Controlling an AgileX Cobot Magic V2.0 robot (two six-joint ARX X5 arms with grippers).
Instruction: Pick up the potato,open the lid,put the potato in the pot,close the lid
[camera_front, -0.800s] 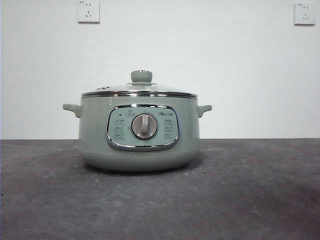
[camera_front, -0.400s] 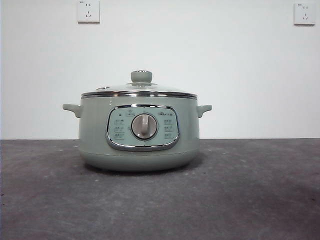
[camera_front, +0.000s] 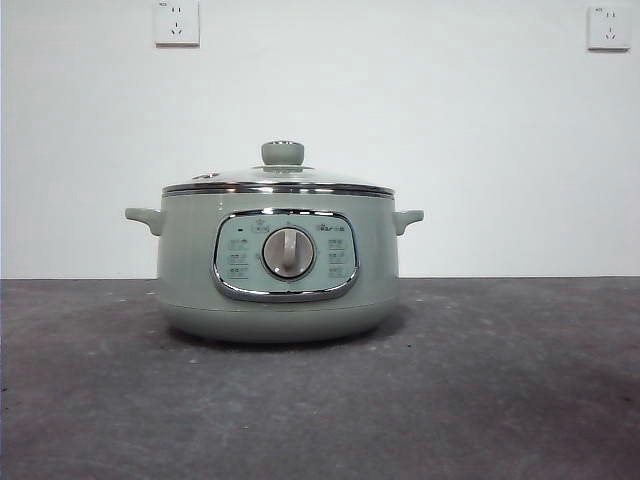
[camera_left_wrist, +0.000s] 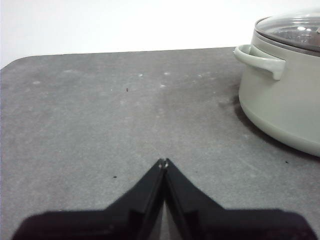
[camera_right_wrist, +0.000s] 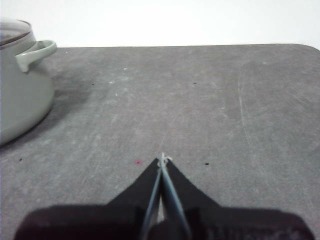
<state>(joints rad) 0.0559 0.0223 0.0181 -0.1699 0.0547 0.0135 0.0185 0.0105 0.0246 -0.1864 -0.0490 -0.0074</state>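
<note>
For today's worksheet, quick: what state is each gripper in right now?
Left gripper: shut, holding nothing, above the table.
Right gripper: shut, holding nothing.

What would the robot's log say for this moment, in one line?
lid: on pot | potato: unseen | left gripper: shut, idle | right gripper: shut, idle

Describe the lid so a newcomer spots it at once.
On the dark grey table stands one pale green pot. The lid closes its top: shallow glass dome, chrome rim, round green knob, the only see-through part.
</note>
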